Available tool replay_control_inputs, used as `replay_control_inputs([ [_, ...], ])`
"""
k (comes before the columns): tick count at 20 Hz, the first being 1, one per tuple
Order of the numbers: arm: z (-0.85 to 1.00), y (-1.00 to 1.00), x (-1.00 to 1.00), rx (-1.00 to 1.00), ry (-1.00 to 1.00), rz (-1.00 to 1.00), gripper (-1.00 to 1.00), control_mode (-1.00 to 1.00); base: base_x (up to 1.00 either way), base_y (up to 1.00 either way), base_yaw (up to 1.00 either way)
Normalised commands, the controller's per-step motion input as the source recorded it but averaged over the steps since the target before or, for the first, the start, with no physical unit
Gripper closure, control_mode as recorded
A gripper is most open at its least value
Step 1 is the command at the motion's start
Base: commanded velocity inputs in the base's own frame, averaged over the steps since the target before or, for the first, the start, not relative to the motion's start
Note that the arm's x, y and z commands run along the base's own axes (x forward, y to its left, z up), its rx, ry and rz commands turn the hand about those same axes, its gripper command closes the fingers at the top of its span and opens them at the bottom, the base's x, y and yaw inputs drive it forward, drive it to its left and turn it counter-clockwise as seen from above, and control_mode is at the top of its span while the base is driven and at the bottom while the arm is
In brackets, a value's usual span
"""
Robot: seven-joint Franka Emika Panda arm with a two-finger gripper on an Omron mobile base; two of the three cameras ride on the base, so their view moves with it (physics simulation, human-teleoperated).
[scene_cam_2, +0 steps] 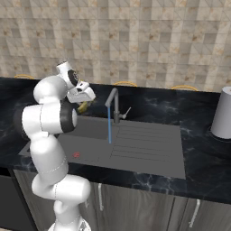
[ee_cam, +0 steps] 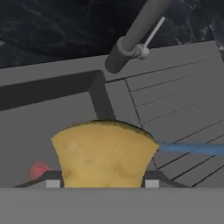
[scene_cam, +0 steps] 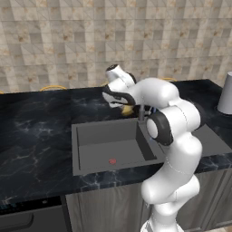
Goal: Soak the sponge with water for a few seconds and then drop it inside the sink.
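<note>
1. Yellow shows at the gripper (scene_cam: pixel 125 108) in the left base view: the sponge (scene_cam: pixel 127 109) sits pinched in the hand, held over the back edge of the sink (scene_cam: pixel 86 136), close to the faucet (scene_cam: pixel 141 112). A small red spot (scene_cam: pixel 112 161) lies on the floor of the dark grey basin. Black marbled counter (scene_cam: pixel 36 131) surrounds the sink, and a pale grey rounded container (scene_cam: pixel 225 94) stands at the far right.

2. From the right base view, the gripper (scene_cam_2: pixel 84 103) hangs above the left part of the sink (scene_cam_2: pixel 149 158), with the sponge (scene_cam_2: pixel 82 107) poking out below it. The faucet (scene_cam_2: pixel 113 104) stands just to its right, and water (scene_cam_2: pixel 109 124) falls from the spout in a thin blue line, apart from the sponge. Ribbed drainboard (scene_cam_2: pixel 144 140) lies right of the stream.

3. Through the hand view, the sponge (ee_cam: pixel 104 153) is clamped between the two fingertips (ee_cam: pixel 53 181), jaws closed tight on it. The water (ee_cam: pixel 192 149) passes just beside its edge; whether they touch I cannot tell. The faucet (ee_cam: pixel 133 37) base rises beyond.
</note>
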Motion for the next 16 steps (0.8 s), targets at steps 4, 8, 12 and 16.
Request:
replay_control_inputs([
  [4,0.0,0.29,0.26,0.27,0.08,0.18,1.0,-1.0,0.0,0.0,0.0],
  [8,0.0,0.29,0.13,0.22,0.03,0.17,1.0,-1.0,0.0,0.0,0.0],
  [12,-0.03,0.38,0.18,0.21,0.04,0.15,1.0,-1.0,0.0,0.0,0.0],
  [16,-0.22,0.45,0.26,0.14,0.02,0.12,1.0,-1.0,0.0,0.0,0.0],
])
